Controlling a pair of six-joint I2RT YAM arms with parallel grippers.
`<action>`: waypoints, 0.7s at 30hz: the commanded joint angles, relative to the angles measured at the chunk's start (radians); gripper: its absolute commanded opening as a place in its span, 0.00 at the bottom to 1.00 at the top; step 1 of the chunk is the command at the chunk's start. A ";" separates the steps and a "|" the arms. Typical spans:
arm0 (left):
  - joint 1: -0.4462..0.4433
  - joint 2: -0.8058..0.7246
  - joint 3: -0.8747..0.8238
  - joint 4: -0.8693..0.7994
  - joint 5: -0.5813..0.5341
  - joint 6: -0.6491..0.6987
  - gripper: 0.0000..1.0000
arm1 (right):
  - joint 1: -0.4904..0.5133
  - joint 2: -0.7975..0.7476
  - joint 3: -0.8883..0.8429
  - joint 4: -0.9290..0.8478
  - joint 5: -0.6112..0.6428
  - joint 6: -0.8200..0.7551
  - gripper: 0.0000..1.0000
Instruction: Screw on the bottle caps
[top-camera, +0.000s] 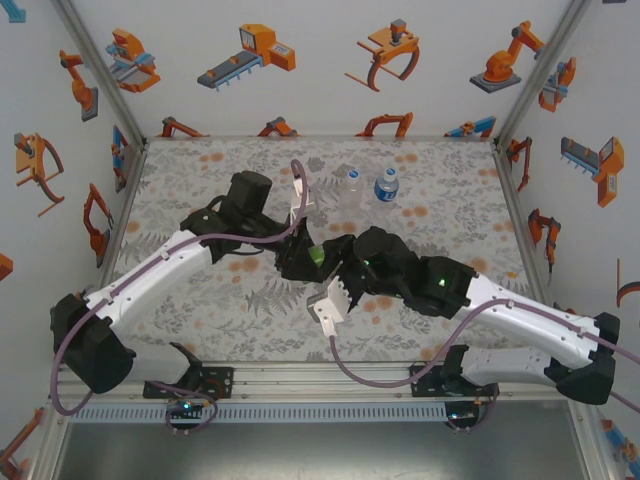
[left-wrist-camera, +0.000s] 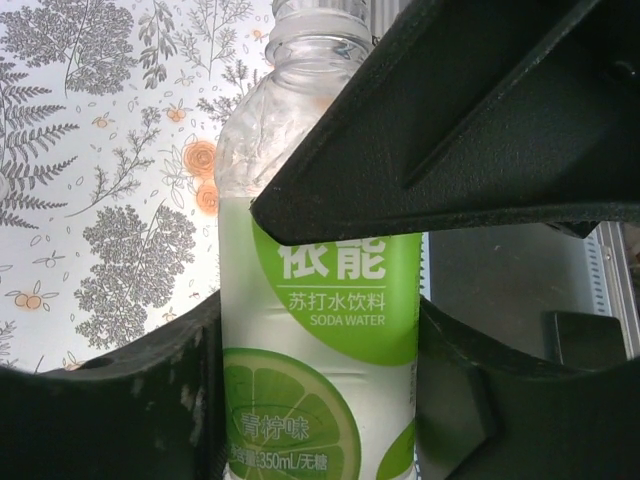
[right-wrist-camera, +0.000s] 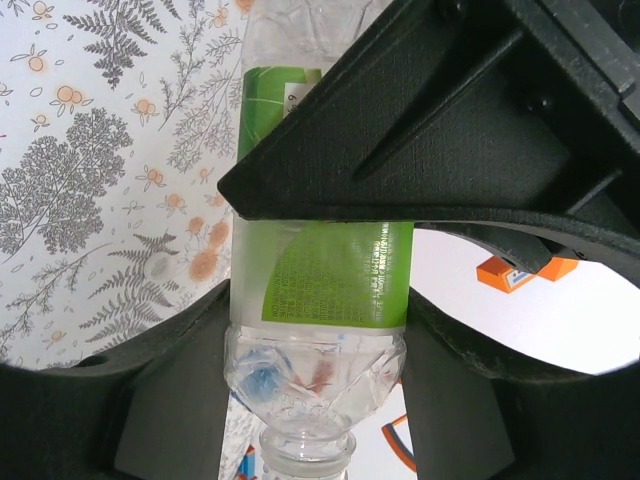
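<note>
Clear crinkled plastic bottle with glossy green label, my left claw clamped narrow on its label, my right claw gripping near its shoulder, matte floral-print tabletop behind

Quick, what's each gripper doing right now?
Left gripper: closed on the green bottle.
Right gripper: closed on the same bottle.

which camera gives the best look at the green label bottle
Left wrist: the green-labelled bottle sits centred and close, its front label readable. Right wrist shows its back label and crumpled shoulder. Top external catches a small green sliver of it, mostly covered.
</note>
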 joint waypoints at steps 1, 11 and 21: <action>-0.010 0.011 0.031 -0.036 0.038 0.040 0.47 | 0.014 -0.013 0.045 0.066 0.023 -0.021 0.42; 0.018 -0.032 0.006 -0.032 0.013 0.035 0.16 | 0.017 -0.007 0.029 0.102 0.119 -0.022 0.76; 0.092 -0.107 -0.051 0.021 -0.060 -0.022 0.00 | -0.013 -0.025 -0.017 0.207 0.206 0.137 0.80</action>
